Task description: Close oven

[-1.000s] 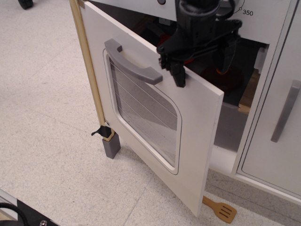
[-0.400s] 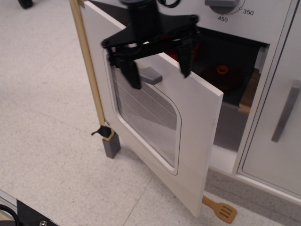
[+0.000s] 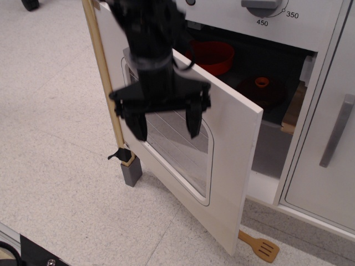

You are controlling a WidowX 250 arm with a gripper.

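White panels make up the oven, which fills the upper right and centre of the frame, its big door swung well out toward the lower centre and standing ajar. A rounded window crossed by thin lines is set in the door; the handle is hidden behind the arm. Along the top edge of the frame a knob is seen on the panel, with the numbers 450 and 350 printed beside it. Inside the dark cavity a red bowl is placed at the back, and a dark round object with an orange centre is seen to its right on the shelf. The black gripper is held in front of the door's window, left of centre, its two fingers spread apart and pointing downward with nothing between them; whether the door is touched cannot be told. A narrow white door with a vertical grey bar handle is seen at the right edge. A wooden post runs along the door's hinge side, ending in a grey foot on the speckled floor. A wooden spatula lies on the floor below the door's lower corner.
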